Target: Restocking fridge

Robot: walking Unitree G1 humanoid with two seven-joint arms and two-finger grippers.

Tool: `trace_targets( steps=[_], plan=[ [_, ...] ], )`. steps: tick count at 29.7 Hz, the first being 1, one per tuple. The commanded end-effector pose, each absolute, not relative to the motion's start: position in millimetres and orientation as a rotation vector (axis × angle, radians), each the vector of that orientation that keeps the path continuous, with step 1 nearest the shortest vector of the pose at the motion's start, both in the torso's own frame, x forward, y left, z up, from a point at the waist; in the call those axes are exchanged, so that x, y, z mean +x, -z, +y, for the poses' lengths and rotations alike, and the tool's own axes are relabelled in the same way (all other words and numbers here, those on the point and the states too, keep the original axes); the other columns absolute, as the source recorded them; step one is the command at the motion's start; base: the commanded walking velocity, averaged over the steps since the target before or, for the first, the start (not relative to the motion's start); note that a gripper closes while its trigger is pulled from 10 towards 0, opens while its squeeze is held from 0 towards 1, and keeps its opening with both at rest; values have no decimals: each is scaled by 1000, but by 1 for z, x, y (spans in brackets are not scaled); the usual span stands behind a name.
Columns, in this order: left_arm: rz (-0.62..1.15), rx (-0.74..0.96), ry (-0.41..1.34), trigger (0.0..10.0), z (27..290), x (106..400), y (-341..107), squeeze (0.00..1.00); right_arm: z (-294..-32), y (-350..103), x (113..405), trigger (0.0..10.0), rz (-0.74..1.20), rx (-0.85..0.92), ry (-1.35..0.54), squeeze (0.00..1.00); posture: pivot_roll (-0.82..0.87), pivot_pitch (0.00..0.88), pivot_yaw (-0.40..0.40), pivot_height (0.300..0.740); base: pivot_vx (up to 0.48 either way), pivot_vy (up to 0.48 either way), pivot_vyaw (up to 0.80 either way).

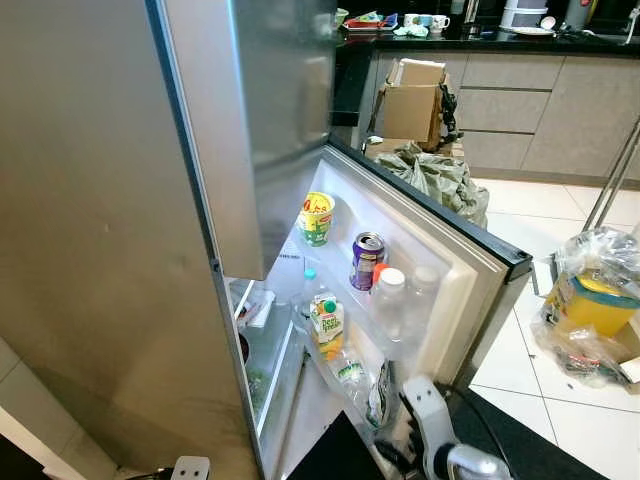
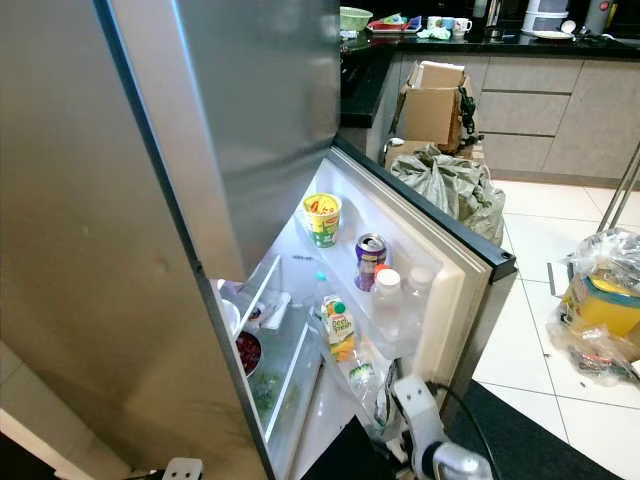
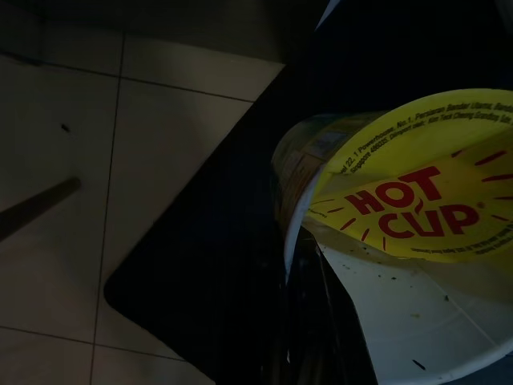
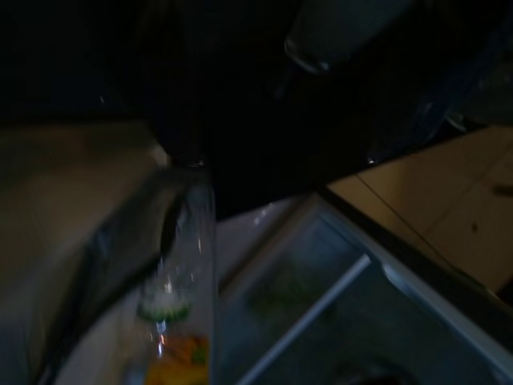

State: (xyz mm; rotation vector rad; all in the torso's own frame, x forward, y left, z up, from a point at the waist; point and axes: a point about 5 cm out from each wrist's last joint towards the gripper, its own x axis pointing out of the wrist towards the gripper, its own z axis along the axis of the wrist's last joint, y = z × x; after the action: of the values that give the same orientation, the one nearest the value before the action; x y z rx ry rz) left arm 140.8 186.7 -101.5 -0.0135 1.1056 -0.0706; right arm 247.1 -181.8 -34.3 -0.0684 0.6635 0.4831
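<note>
Left eye view: the fridge door (image 1: 455, 240) stands swung open; its shelf carries a yellow noodle cup (image 1: 316, 217), a purple drink can (image 1: 366, 260) and a white-capped bottle (image 1: 389, 296), with a juice carton (image 1: 327, 325) on the shelf below. The right arm (image 1: 432, 420) reaches low toward the bottom of that door; its end effector is visible from here.

Right eye view: same scene; a bowl of red food (image 2: 247, 352) sits inside the fridge body, beside the door shelves.

Left wrist view: the left end effector (image 3: 309, 321) looks clamped on the rim of a Hot Cup noodle cup (image 3: 401, 233), held low over the floor tiles and dark mat (image 3: 200, 273). The free door-shelf space lies up and ahead of it, by my judgement.

Right wrist view: very dark and blurred; fridge shelves (image 4: 321, 305) show faintly. Whether the right end effector is open, I cannot tell.
</note>
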Motion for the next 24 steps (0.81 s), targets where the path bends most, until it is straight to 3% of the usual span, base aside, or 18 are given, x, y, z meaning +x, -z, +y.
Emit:
trace_targets(
  steps=[1,10,11,24],
  plan=[
    [1133,-18,63,10000,187,134,104,0,-177,25,258,0,602,-54,-510,0,-41,0,2,740,0,0,0],
    [1133,-15,63,10000,189,133,104,0,-174,-1,285,0,467,-73,-502,0,-36,0,3,740,0,0,0],
    [1132,-16,61,10000,189,134,104,0,-175,-5,289,10000,448,-87,-487,0,-36,0,3,740,0,0,0],
    [1130,-28,55,10000,188,134,104,0,-209,-33,311,10000,303,-183,-222,0,-32,0,-1,740,0,0,0]
  ],
)
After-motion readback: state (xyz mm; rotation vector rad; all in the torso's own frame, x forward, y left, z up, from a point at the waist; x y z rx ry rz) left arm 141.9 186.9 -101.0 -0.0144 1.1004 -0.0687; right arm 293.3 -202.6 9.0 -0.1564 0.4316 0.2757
